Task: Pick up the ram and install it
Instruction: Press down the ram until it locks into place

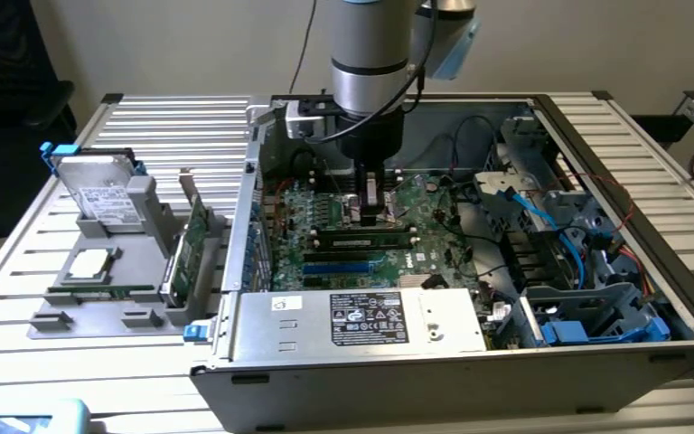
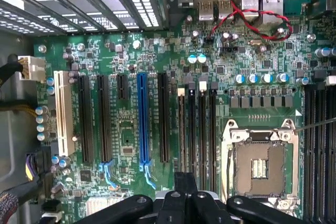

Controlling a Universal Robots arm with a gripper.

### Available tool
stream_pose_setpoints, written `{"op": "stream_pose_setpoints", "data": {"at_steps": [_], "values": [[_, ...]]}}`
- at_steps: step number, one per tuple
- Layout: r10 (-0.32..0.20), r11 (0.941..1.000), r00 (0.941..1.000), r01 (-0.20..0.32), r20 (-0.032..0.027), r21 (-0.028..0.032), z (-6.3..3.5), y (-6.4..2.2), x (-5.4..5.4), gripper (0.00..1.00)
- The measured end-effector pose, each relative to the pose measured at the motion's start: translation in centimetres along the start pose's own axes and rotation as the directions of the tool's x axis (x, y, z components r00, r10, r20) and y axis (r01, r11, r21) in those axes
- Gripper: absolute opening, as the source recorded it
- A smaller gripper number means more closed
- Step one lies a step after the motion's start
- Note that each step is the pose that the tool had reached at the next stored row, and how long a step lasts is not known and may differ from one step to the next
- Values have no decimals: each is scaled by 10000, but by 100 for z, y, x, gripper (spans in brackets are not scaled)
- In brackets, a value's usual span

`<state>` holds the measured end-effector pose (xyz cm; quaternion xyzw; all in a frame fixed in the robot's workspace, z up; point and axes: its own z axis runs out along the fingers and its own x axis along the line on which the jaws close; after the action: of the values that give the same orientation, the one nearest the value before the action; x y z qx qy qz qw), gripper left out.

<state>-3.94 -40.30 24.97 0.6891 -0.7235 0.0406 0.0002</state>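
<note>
Ram (image 1: 360, 242): long narrow stick w/ dark rectangular chips and a pale label strip, seated lengthwise in a black slot on the green mobo (image 1: 323, 217), directly under and just in front of gripper (image 1: 378, 215). Can't tell if fingertips touch its top edge. Gripper clenched, black fingers pressed together, nothing visibly btwn them. Pointing straight down from a smooth silver cylindrical wrist, inside the open grey sheet-metal case (image 1: 444, 389).

Just past the ram from the gripper, nearer the exterior cam: a short blue plastic slot among black ones, then a boxy bare-metal PSU (image 1: 360, 318) w/ printed white label. Off to gripper's side at exterior view's left, outside the case: matte grey moulded tray (image 1: 94, 318) carrying a shiny hard drive (image 1: 97, 190) and an upright green expansion card (image 1: 196, 240).

Wrist view: black glossy gripper (image 2: 184, 195) links over a densely populated board; parallel long slots ahead, mostly black, one blue (image 2: 142, 119), one white (image 2: 64, 114). Square metal-framed CPU socket (image 2: 260, 166) just beside the fingers. Twisted red/black wires (image 2: 252, 24) looping near the rear ports, far from the gripper
</note>
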Motion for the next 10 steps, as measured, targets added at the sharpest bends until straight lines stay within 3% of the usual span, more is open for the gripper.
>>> {"op": "stream_pose_setpoints", "data": {"at_steps": [8, 10], "values": [[30, 10000, 10000, -30, -2, -2, 0, 0, 0, 11], [321, 9995, 9995, -321, -18, -18, 0, 0, 0, 11]]}}
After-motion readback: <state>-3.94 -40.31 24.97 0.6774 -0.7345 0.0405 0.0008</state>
